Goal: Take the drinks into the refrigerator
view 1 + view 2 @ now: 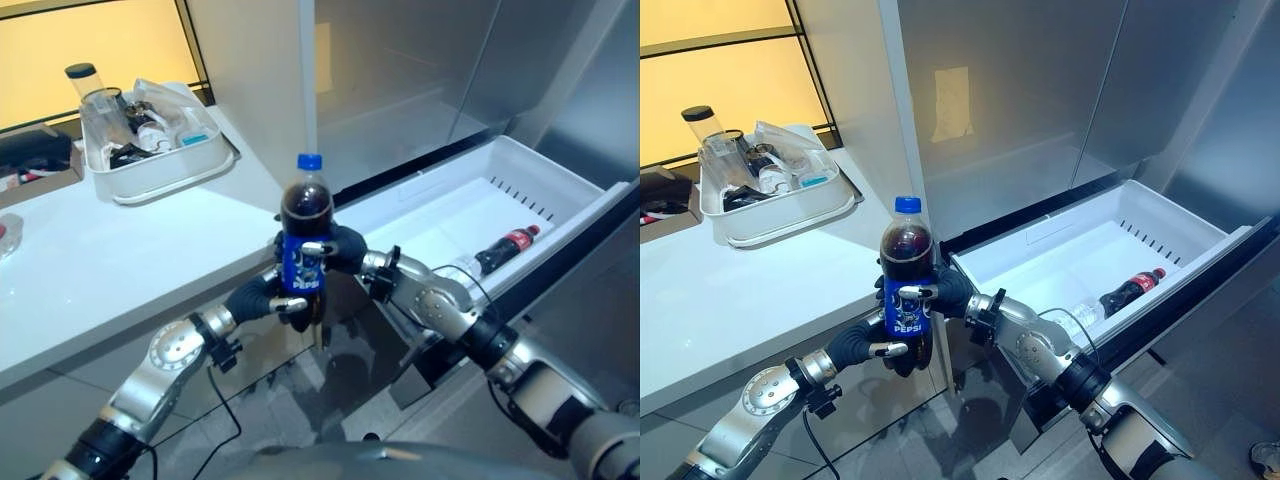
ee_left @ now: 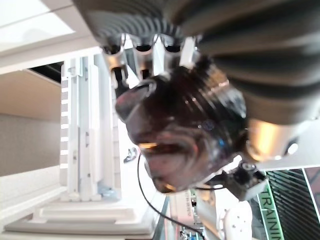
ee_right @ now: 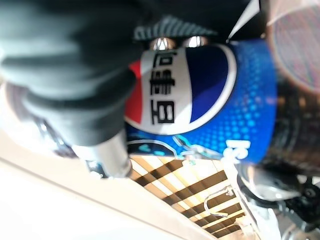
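Bright, even indoor light falls on the white tabletop [image 1: 120, 250], which shows soft glare. A warm yellow glow comes from the wall panel [image 1: 710, 90] behind it. The open freezer drawer [image 1: 1080, 250] is brightly lit inside. In both wrist views the cola bottle [image 3: 200, 100] is blurred from closeness.

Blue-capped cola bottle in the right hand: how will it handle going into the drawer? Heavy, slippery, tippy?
The cola bottle looks nearly full of dark liquid, so probably heavy for its size. Its smooth plastic and glossy label may slip, though the right hand wraps it as the left hand lets go. Tall and narrow, it would likely tip; the red-capped bottle already lies flat in the drawer.
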`<state>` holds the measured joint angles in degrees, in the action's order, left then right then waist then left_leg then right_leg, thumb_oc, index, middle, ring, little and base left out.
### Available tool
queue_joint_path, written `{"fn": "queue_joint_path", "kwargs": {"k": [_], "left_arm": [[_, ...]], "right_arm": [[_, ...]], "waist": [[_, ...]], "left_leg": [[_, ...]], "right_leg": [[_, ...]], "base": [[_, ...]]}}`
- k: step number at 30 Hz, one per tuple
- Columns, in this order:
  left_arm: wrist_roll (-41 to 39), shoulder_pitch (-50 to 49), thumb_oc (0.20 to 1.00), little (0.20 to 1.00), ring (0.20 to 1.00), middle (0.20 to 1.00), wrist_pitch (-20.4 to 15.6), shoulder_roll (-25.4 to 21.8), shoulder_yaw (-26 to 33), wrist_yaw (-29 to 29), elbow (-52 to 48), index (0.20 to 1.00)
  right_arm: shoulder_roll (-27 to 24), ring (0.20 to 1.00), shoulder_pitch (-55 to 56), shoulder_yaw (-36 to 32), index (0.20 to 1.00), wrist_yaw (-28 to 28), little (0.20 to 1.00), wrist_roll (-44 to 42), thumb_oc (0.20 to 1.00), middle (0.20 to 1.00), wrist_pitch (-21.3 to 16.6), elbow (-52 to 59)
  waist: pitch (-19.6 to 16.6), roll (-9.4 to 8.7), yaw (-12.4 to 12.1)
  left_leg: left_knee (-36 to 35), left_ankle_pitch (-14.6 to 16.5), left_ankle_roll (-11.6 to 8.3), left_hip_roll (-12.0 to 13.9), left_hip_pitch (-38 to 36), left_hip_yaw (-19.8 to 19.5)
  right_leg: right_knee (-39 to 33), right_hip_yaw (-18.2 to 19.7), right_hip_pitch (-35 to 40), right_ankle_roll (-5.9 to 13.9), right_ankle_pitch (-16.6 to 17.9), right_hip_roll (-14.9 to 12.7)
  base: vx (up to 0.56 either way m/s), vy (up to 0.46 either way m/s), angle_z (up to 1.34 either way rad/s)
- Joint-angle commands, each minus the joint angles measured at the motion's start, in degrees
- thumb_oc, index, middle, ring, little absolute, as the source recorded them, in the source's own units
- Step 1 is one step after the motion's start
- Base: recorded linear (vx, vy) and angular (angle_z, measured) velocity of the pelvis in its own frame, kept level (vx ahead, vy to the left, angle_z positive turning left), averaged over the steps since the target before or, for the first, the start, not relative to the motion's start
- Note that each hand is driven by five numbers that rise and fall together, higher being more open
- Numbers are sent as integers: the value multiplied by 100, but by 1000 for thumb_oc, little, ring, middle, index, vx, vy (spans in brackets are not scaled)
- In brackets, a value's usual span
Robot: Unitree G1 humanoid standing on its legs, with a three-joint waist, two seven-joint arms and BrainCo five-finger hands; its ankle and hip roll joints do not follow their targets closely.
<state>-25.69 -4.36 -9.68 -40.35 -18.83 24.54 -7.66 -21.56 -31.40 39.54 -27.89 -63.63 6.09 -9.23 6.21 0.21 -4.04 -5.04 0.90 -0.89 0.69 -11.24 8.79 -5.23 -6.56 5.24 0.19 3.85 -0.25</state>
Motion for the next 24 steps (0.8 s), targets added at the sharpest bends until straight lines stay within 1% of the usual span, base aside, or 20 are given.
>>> {"fn": "queue_joint_path", "kwargs": {"k": [1, 5, 6, 8, 9, 11, 12, 15, 16, 19, 20, 21, 23, 24], "left_arm": [[-362, 694, 1000, 1000, 1000, 1000, -336, 134, 18, -76, -387, 1000], [-504, 633, 1000, 1000, 1000, 1000, -301, 102, 27, 0, -430, 1000], [-504, 633, 1000, 1000, 1000, 1000, -301, 103, 27, 0, -430, 1000], [-613, 567, 1000, 1000, 1000, 1000, -279, 51, 55, 84, -470, 1000], [-615, 567, 1000, 1000, 1000, 1000, -278, 50, 52, 85, -472, 1000], [-680, 494, 1000, 1000, 1000, 1000, -258, 20, 88, 151, -479, 1000], [-681, 494, 1000, 1000, 1000, 1000, -258, 18, 82, 151, -481, 1000], [-822, 366, 1000, 1000, 1000, 1000, -225, -38, 174, 250, -485, 1000], [-822, 366, 1000, 1000, 1000, 1000, -225, -38, 173, 250, -485, 1000], [-938, 200, 1000, 1000, 1000, 1000, -201, -12, 320, 294, -492, 1000], [-994, 110, 1000, 1000, 1000, 1000, -186, 11, 409, 327, -480, 1000], [-994, 110, 1000, 1000, 1000, 1000, -186, 10, 408, 327, -480, 1000], [-1074, -43, 1000, 1000, 1000, 1000, -176, 27, 561, 338, -487, 1000], [-1190, -193, 1000, 1000, 1000, 1000, -152, 53, 722, 374, -502, 1000]], "right_arm": [[536, 200, -657, 146, 200, -197, 200, -314, 200, 200, -284, 756], [281, 200, -534, -136, 200, -141, 200, -346, 200, 200, -404, 839], [281, 200, -533, -136, 200, -140, 200, -346, 200, 200, -404, 840], [20, 200, -394, -402, 200, -119, 200, -391, 200, 200, -517, 930], [15, 200, -387, -405, 200, -116, 200, -392, 200, 200, -515, 937], [-183, 200, -138, -767, 200, -75, 200, -475, 200, 200, -664, 980], [-186, 200, -130, -772, 200, -74, 200, -475, 200, 200, -662, 986], [-437, 200, 317, -1424, 200, 10, 200, -560, 200, 200, -909, 1054], [-437, 200, 318, -1424, 200, 10, 200, -560, 200, 200, -909, 1055], [-667, 200, 597, -1972, 200, 133, 200, -521, 200, 200, -1104, 1023], [-806, 200, 755, -2344, 200, 189, 200, -527, 200, 200, -1226, 1013], [-807, 200, 756, -2344, 200, 190, 200, -527, 200, 200, -1226, 1013], [-1047, 200, 919, -2787, 200, 283, 200, -387, 200, 200, -1400, 914], [-1397, 200, 1113, -3168, 200, 360, 200, -129, 200, 200, -1524, 949]], "waist": [[-45, -205, -44], [-48, -226, -31], [-48, -226, -31], [-54, -241, -10], [-56, -240, -13], [-61, -251, 10], [-65, -252, 6], [-72, -279, 41], [-73, -279, 40], [-81, -297, 71], [-85, -313, 87], [-85, -313, 86], [-84, -332, 95], [-75, -361, 108]], "left_leg": [[4, 345, -67, 74, -51, -341], [4, 338, -66, 68, -41, -350], [4, 338, -66, 68, -41, -350], [4, 330, -69, 66, -37, -357], [4, 330, -69, 66, -36, -357], [4, 329, -72, 64, -31, -362], [4, 329, -72, 64, -31, -362], [4, 326, -72, 66, -19, -376], [4, 326, -72, 66, -19, -375], [4, 326, -76, 70, -19, -383], [4, 326, -76, 79, -14, -390], [4, 326, -76, 79, -13, -390], [4, 325, -81, 80, -4, -394], [4, 320, -86, 81, 14, -405]], "right_leg": [[437, -262, 117, 507, -197, -336], [431, -275, 116, 511, -186, -332], [431, -275, 116, 511, -186, -332], [427, -280, 119, 518, -182, -329], [427, -281, 119, 518, -182, -329], [425, -297, 119, 529, -169, -335], [425, -297, 118, 529, -169, -335], [430, -304, 105, 541, -161, -333], [430, -303, 104, 541, -161, -333], [426, -316, 102, 547, -152, -336], [425, -323, 98, 551, -151, -337], [425, -323, 98, 551, -151, -337], [424, -331, 87, 558, -144, -333], [427, -338, 66, 563, -137, -323]], "base": [[0, 0, 0], [0, 0, 0], [0, 0, 0], [0, 0, 0], [0, 0, 0], [0, 0, 0], [0, 0, 0], [0, 0, 0], [0, 0, 0], [0, 0, 0], [0, 0, 0], [0, 0, 0], [-6, 1, 2], [0, 0, 0]]}}
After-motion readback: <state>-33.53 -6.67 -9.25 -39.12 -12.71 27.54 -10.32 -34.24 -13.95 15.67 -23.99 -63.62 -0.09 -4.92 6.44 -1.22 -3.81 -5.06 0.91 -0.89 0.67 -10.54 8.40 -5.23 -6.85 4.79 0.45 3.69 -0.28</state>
